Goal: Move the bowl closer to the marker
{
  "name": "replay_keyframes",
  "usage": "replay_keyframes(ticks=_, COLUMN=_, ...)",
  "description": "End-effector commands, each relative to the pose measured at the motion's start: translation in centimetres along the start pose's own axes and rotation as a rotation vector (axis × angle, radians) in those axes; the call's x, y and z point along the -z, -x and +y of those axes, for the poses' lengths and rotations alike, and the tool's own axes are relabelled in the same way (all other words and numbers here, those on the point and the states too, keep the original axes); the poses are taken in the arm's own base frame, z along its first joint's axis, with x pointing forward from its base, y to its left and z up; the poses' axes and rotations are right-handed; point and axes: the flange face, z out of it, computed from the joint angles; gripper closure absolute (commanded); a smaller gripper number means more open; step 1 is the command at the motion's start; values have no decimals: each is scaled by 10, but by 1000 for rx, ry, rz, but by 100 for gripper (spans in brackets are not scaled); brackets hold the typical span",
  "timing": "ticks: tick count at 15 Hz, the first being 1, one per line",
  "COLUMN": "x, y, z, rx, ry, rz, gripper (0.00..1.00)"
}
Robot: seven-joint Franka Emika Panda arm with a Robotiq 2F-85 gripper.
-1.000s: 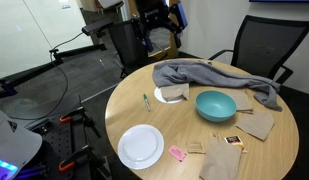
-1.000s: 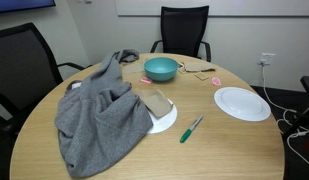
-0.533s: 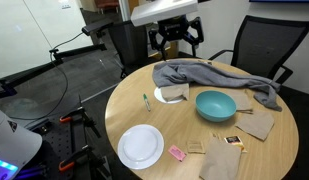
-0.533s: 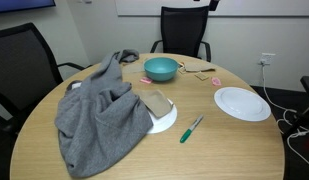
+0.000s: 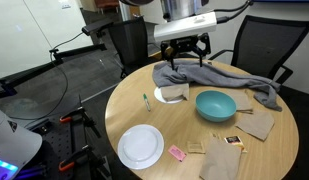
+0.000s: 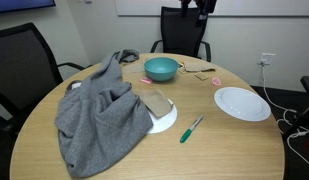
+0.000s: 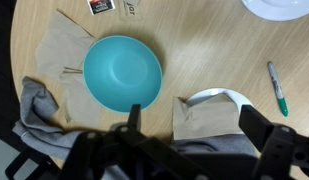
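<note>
The teal bowl (image 5: 215, 105) sits on the round wooden table and shows in both exterior views (image 6: 161, 68) and in the wrist view (image 7: 122, 72). The green marker (image 5: 146, 100) lies well apart from it, beyond a small white saucer, and shows too in an exterior view (image 6: 192, 129) and the wrist view (image 7: 279, 88). My gripper (image 5: 189, 58) hangs open and empty high above the table's far side, over the grey cloth. It sits at the top edge of an exterior view (image 6: 202, 8). In the wrist view my gripper (image 7: 197, 125) frames the brown napkin.
A grey cloth (image 6: 99, 110) is draped over one side of the table. A brown napkin (image 7: 209, 115) lies on a small white saucer between bowl and marker. A white plate (image 5: 141, 146), a pink object (image 5: 177, 153) and more brown napkins (image 5: 256, 122) lie around. Office chairs ring the table.
The arm has swung in from behind the table and now hangs over its far edge, above the cloth. Bowl and marker have not moved.
</note>
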Motion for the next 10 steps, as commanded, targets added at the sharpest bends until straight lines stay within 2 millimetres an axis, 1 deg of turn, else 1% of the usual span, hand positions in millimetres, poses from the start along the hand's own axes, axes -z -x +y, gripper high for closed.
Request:
replay_keyframes(ticks=1, x=-24, y=-4, z=13, rx=35, ry=5, rz=5, gripper=0)
replay_keyframes(ticks=3, x=-40, y=-1, z=17, rx=30, ry=6, rz=-7, gripper=0)
replay_keyframes(ticks=10, x=-102, y=18, z=39, rx=31, ry=-24, rz=-82, gripper=0)
